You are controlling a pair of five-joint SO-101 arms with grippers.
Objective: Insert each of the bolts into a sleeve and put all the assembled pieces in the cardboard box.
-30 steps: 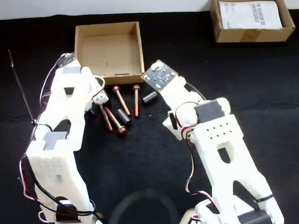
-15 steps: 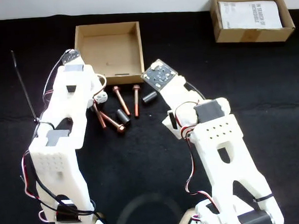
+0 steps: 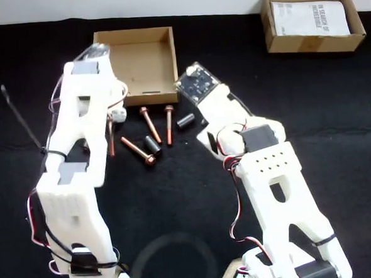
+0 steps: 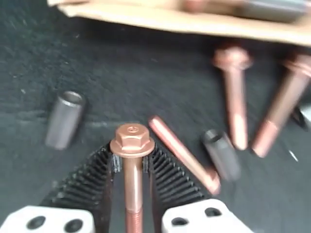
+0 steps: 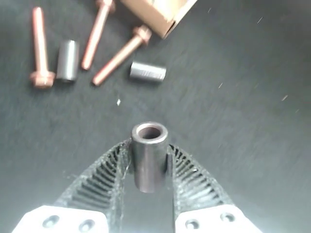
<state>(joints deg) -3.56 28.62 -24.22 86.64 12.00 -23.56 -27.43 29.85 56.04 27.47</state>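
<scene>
Clamped between the ribbed black fingers (image 4: pixel 99 167) of the left gripper (image 4: pixel 132 156): a copper-coloured hex-head bolt (image 4: pixel 132 187), shank lying along the gap, head poking just past the fingertips. Pinched the same way in the right gripper (image 5: pixel 149 151): a dark grey metal sleeve (image 5: pixel 149 165), squeezed on both sides, open bore showing just beyond the tips. Spread on the black table cover (image 3: pixel 310 119), just in front of the open cardboard box (image 3: pixel 132 33): three loose bolts (image 3: pixel 138 150) and three loose sleeves (image 3: pixel 152 144), one sleeve close beside the slanted bolt, another near the right wrist, the third off to the left. Against a second ago: left arm raised and swung toward the box's near corner, held bolt lifted away from its neighbour, that neighbour left slanted on the cover; right wrist shifted slightly toward the box.
</scene>
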